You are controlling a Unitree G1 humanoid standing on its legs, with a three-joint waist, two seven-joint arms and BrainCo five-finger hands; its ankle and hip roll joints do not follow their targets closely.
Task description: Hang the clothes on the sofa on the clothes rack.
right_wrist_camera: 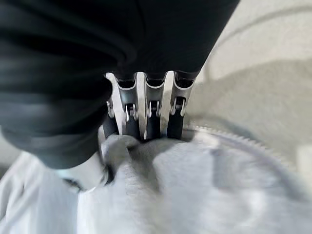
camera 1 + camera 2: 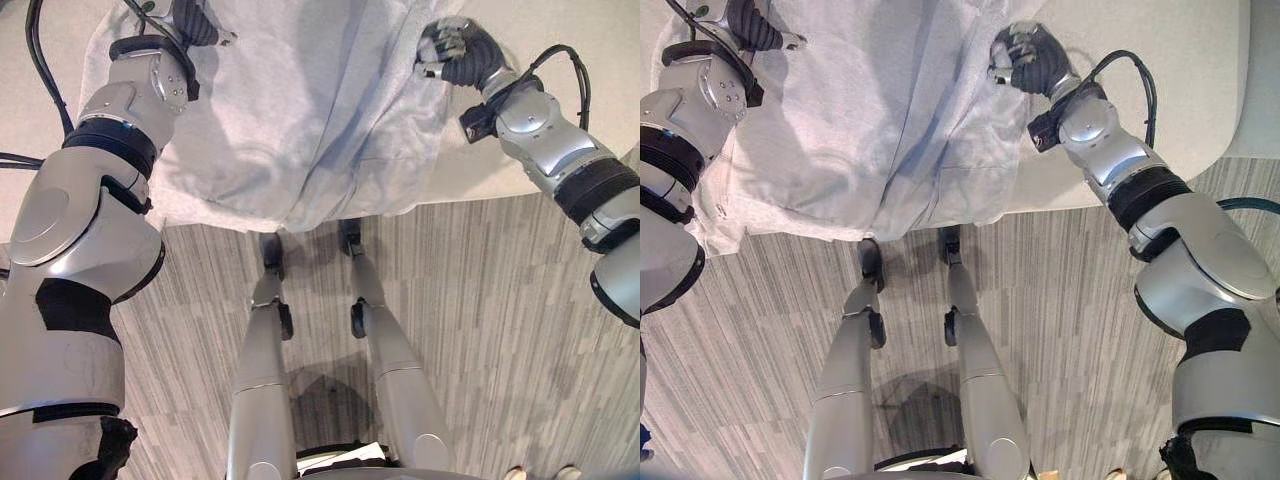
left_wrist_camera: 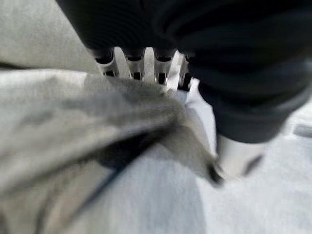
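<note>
Eye views: grey garment lies spread on the sofa, hem hanging over its front edge. Your left hand and right hand sit at its two upper corners. Left wrist view: fingers curl into bunched cloth. Right wrist view: fingers are closing around a fold near the zipper. You're at pickup; next, lift both hands evenly so it clears the sofa.

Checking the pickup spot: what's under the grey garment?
The pale sofa shows beside the grey garment; what's beneath is covered. Left robot hand and right robot hand are closing on its edges.
</note>
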